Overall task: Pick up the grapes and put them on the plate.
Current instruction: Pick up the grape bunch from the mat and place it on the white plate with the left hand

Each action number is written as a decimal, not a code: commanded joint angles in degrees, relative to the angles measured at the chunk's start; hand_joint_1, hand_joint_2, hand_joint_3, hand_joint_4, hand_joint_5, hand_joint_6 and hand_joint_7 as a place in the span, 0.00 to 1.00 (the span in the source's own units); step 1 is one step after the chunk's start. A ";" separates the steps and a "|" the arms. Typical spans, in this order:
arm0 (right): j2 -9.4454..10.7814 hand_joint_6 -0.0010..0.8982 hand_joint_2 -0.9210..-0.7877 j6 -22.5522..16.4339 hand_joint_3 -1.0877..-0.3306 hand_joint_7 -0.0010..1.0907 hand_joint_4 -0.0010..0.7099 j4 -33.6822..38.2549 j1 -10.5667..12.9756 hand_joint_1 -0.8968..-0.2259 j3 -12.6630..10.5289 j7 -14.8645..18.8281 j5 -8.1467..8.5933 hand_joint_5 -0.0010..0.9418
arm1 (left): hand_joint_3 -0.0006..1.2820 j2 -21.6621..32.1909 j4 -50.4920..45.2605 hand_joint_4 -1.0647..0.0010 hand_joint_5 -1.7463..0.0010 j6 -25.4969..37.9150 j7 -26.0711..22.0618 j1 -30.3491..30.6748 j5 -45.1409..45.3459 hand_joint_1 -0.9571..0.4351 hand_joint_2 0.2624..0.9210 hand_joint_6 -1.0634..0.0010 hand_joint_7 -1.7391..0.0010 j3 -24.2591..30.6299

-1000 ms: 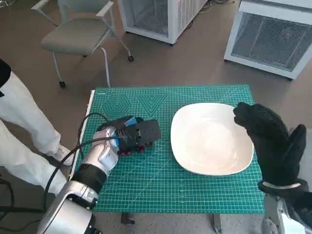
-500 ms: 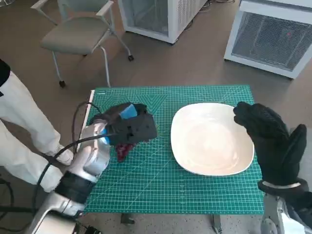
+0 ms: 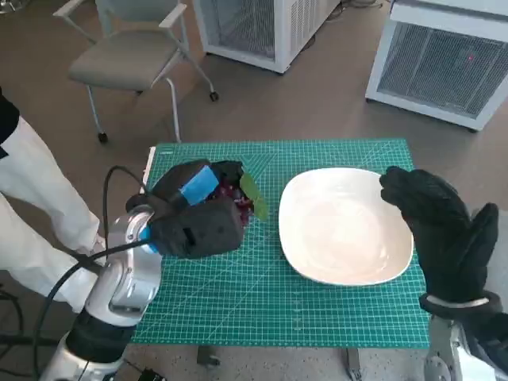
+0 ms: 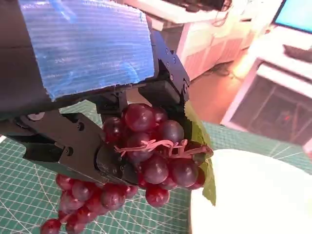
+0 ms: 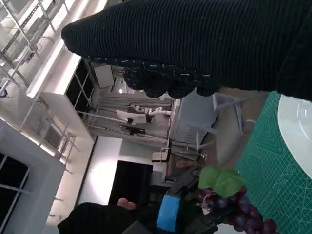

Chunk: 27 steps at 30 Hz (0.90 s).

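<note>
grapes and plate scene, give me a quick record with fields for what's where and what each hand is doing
grapes: dark red bunch with a green leaf, lifted off the mat
held by: left hand, gripping the bunch
plate: white, empty, on the green mat
right hand: raised at the plate's right edge, holding nothing
task state: grapes not yet on plate

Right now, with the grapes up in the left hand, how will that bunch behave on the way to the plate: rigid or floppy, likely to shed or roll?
Probably floppy: the grapes sag in a loose tail below the left hand. Likely to swing, since the lower part hangs ungripped. Once on the plate, round berries could roll if any detach.
</note>
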 commanded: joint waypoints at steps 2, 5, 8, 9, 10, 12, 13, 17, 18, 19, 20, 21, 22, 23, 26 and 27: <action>0.02 0.20 0.00 0.33 0.60 0.89 0.58 0.63 0.47 0.77 0.23 -0.20 -0.27 0.75 | 0.02 0.37 -0.92 0.29 0.38 -0.16 -0.18 0.48 -0.61 0.69 0.98 0.34 0.37 0.64; -0.02 0.20 0.00 0.33 0.60 0.89 0.58 0.53 0.55 0.77 0.18 -0.16 -0.18 0.75 | 0.02 0.09 -0.73 0.28 0.40 0.01 -0.20 0.17 -0.71 0.69 0.98 0.35 0.35 0.53; -0.08 0.20 0.00 0.25 0.60 0.89 0.58 0.62 0.63 0.77 0.06 -0.05 -0.08 0.75 | 0.02 -0.43 -0.54 0.27 0.40 0.22 -0.30 -0.35 -0.97 0.69 0.98 0.35 0.35 0.40; -0.09 0.20 0.00 0.22 0.60 0.89 0.58 0.63 0.67 0.77 0.03 -0.03 -0.07 0.75 | 0.02 -0.64 -0.47 0.27 0.40 0.31 -0.34 -0.59 -1.03 0.69 0.98 0.36 0.35 0.33; -0.09 0.20 0.00 0.20 0.60 0.89 0.59 0.62 0.73 0.77 0.00 -0.03 -0.06 0.75 | 0.02 -0.87 -0.38 0.27 0.40 0.41 -0.38 -0.86 -1.07 0.69 0.98 0.36 0.35 0.23; -0.10 0.20 0.00 0.16 0.60 0.89 0.59 0.56 0.85 0.77 -0.05 -0.04 -0.07 0.75 | 0.02 -1.39 -0.20 0.27 0.41 0.61 -0.47 -1.53 -1.09 0.69 0.98 0.36 0.35 -0.01; -0.11 0.20 0.00 0.15 0.60 0.89 0.59 0.54 0.90 0.77 -0.07 -0.04 -0.07 0.75 | 0.02 -1.66 -0.14 0.27 0.41 0.72 -0.52 -1.88 -1.05 0.69 0.98 0.36 0.35 -0.15; -0.18 0.20 0.00 0.16 0.60 0.89 0.59 0.54 1.03 0.77 -0.20 0.00 0.02 0.74 | 0.01 -3.29 0.21 0.25 0.41 1.41 -0.75 -4.21 -0.44 0.69 0.98 0.36 0.35 -1.24; -0.21 0.20 0.00 0.17 0.60 0.89 0.59 0.51 1.07 0.77 -0.23 0.00 0.03 0.74 | 0.01 -3.77 0.32 0.25 0.41 1.59 -0.84 -4.98 -0.22 0.69 0.98 0.35 0.36 -1.64; -0.23 0.20 0.00 0.19 0.60 0.89 0.59 0.46 1.11 0.77 -0.25 -0.02 0.03 0.74 | 0.01 -4.25 0.45 0.24 0.41 1.74 -0.93 -5.79 0.01 0.69 0.98 0.35 0.36 -2.07; -0.26 0.20 0.00 0.23 0.60 0.89 0.59 0.40 1.16 0.77 -0.28 -0.04 0.03 0.74 | 0.01 -4.72 0.70 0.24 0.41 1.76 -0.98 -6.62 0.21 0.69 0.98 0.35 0.37 -2.49; -0.28 0.20 0.00 0.26 0.60 0.89 0.59 0.32 1.20 0.77 -0.30 -0.06 0.03 0.74 | 0.01 -5.17 1.05 0.24 0.41 1.69 -1.01 -7.45 0.39 0.69 0.98 0.34 0.37 -2.91; -0.30 0.20 0.00 0.30 0.60 0.89 0.59 0.24 1.24 0.77 -0.31 -0.09 0.03 0.74 | 0.01 -5.65 1.62 0.23 0.40 1.51 -0.97 -8.40 0.57 0.69 0.97 0.34 0.38 -3.38; -0.32 0.20 0.00 0.34 0.60 0.89 0.59 0.16 1.29 0.77 -0.33 -0.12 0.02 0.74 | 0.01 -6.15 2.35 0.23 0.40 1.25 -0.90 -9.43 0.75 0.69 0.97 0.33 0.39 -3.89; -0.35 0.20 0.00 0.46 0.60 0.89 0.59 -0.09 1.41 0.77 -0.36 -0.19 0.03 0.74 | 0.01 -7.74 4.54 0.24 0.37 0.23 -0.58 -12.51 1.22 0.69 0.97 0.31 0.42 -5.46; -0.36 0.21 0.00 0.49 0.60 0.89 0.59 -0.16 1.46 0.77 -0.37 -0.21 0.04 0.74 | 0.01 -8.27 5.13 0.25 0.36 -0.09 -0.48 -13.41 1.35 0.69 0.97 0.30 0.43 -5.93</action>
